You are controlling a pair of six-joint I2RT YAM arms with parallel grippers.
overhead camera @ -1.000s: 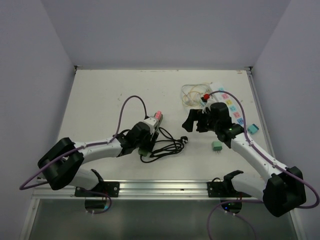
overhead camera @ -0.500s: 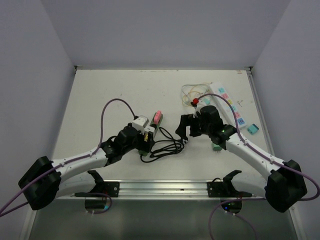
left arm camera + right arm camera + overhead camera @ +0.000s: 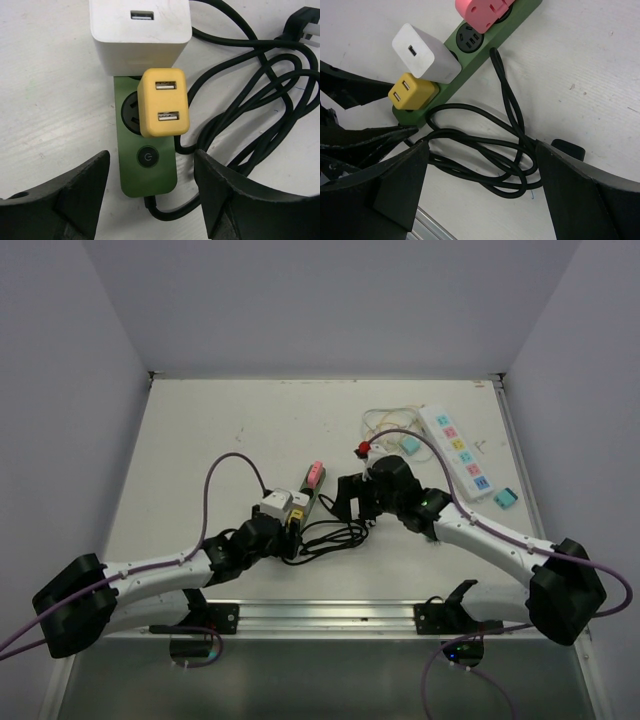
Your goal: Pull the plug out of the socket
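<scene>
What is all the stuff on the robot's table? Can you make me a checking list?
Surface: white table, a few scuff marks.
Job's things: green power strip holding a yellow plug, white charger and pink plug; a bare socket between the last two.
Clutter: white power strip, two teal adapters, thin pale wire.
Grippers: left fingers open, either side of the green strip's switch end; right fingers open above the black cord.
Cables: black cord coiled beside the green strip; purple arm cables.
Surroundings: plain pale walls.
</scene>
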